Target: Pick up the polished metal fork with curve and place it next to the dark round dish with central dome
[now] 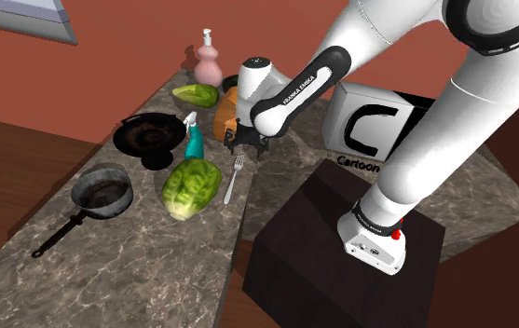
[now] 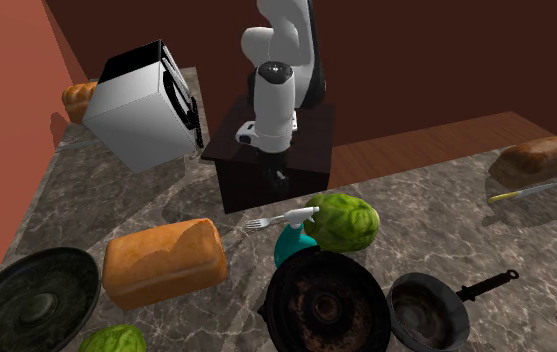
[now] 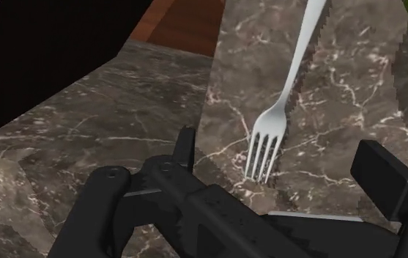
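A shiny metal fork (image 1: 233, 179) (image 2: 257, 224) (image 3: 286, 95) lies flat on the marble counter, near its edge by the stand. My gripper (image 1: 245, 146) (image 2: 281, 179) (image 3: 283, 165) hovers just over the tines, open. In the wrist view the tines sit between the two fingers (image 3: 186, 146), which do not touch them. The dark round dish with a central dome (image 2: 28, 300) rests at the second exterior view's lower left, beyond a bread loaf (image 2: 163, 260) from the fork. In the shoulder view my arm hides most of it.
A green cabbage (image 1: 192, 187) (image 2: 347, 220) and a teal spray bottle (image 1: 193, 140) (image 2: 293, 242) are on the same side of the fork. A rusty wok (image 1: 146, 133) (image 2: 326, 300), a small pan (image 1: 102, 192) (image 2: 426, 312), a white box (image 1: 374, 130) (image 2: 141, 105) and the dark stand (image 1: 336, 252) lie around.
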You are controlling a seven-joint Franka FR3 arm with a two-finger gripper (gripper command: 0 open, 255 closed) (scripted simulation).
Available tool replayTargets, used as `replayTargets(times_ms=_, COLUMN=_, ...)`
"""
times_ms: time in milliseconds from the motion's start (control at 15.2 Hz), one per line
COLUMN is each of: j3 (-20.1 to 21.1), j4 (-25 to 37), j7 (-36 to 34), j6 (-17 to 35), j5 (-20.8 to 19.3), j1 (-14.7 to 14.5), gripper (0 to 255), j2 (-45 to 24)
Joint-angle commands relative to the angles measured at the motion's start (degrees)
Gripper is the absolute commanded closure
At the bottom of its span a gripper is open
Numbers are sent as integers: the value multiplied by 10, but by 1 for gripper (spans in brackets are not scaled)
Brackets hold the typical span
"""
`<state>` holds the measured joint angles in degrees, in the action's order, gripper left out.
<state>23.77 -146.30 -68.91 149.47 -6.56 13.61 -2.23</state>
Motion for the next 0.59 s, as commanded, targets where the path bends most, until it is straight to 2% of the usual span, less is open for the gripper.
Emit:
replayTargets(times_ms=0, j3=-12, j4=19, j7=-73, j6=32, j5=-57, j1=0, gripper=0, j2=-55)
replayTargets(times_ms=198, j3=-54, j4=58, j7=-168, j6=67, j5=-131, j1=-23, gripper=0, j2=-131)
replayTargets(times_ms=528, j3=-88, j4=75, j7=-207, j6=98, j5=-171, j1=-46, gripper=0, j2=-180)
